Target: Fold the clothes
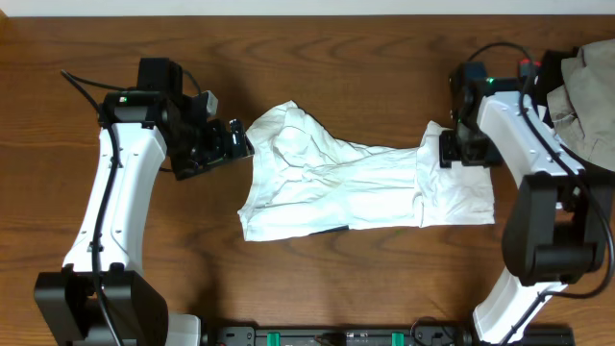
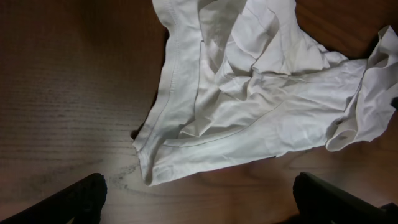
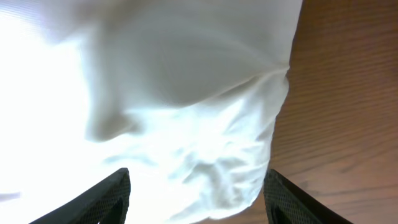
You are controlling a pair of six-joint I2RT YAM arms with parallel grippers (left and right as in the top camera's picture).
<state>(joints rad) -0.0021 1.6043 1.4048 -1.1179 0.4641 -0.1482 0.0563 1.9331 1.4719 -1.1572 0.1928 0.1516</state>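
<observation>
The clothes, a thin wrinkled white garment point(image 1: 356, 183), lie spread across the middle of the table; a dark edge shows under the front hem. My left gripper point(image 1: 233, 142) is open and empty just left of its bunched left end, which the left wrist view shows as a hemmed corner point(image 2: 249, 93) ahead of the fingers point(image 2: 199, 199). My right gripper point(image 1: 444, 146) is open over the garment's right end. In the right wrist view the white cloth point(image 3: 186, 112) lies between and just ahead of the open fingers point(image 3: 196, 199), not pinched.
A beige-grey cloth heap point(image 1: 588, 96) sits at the table's right edge behind the right arm. The wooden table point(image 1: 336, 58) shows bare behind and in front of the garment.
</observation>
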